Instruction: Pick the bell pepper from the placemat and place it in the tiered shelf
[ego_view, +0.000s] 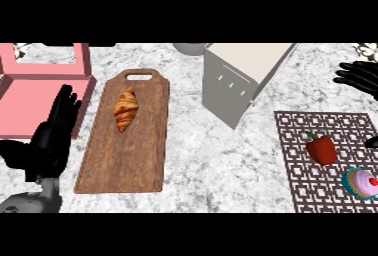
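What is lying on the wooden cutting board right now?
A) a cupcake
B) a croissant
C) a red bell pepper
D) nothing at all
B: a croissant lies on the board, while the bell pepper and the cupcake sit over on the placemat.

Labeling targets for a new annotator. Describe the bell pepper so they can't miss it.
Look at the patterned brown placemat at the right of the marble counter. The bell pepper lies near its middle, red with a small green stem. Its only neighbour on the mat is a cupcake with pink frosting in a teal wrapper, nearer the mat's lower right corner.
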